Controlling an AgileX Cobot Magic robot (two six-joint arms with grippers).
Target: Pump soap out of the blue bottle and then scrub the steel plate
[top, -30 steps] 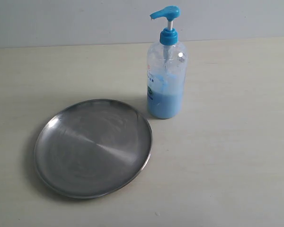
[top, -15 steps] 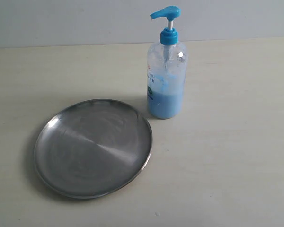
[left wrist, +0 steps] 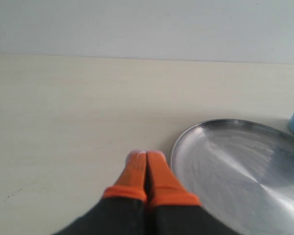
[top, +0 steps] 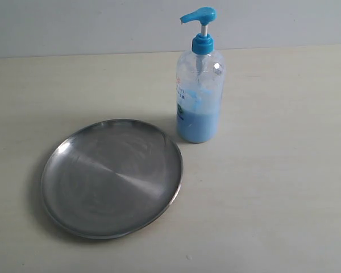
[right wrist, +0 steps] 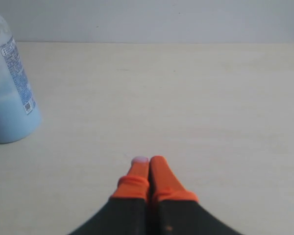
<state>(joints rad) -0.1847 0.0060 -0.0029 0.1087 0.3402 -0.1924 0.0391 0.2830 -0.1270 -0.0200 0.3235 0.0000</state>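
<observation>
At far centre of worktop (top: 273,199): blue bottle (top: 199,94) upright, long axis vertical, just beside far-right rim of steel plate (top: 111,176). Tips pinched together, empty: left tool (left wrist: 147,159), right tool (right wrist: 148,164). Bottle prob. nearer right tool; plate just beside left tool.

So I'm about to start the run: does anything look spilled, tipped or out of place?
Nothing stands out. The blue bottle stands upright beside the steel plate, pump head raised. The plate lies flat and bare; the table shows no spill. The left gripper and right gripper are shut and empty.
</observation>
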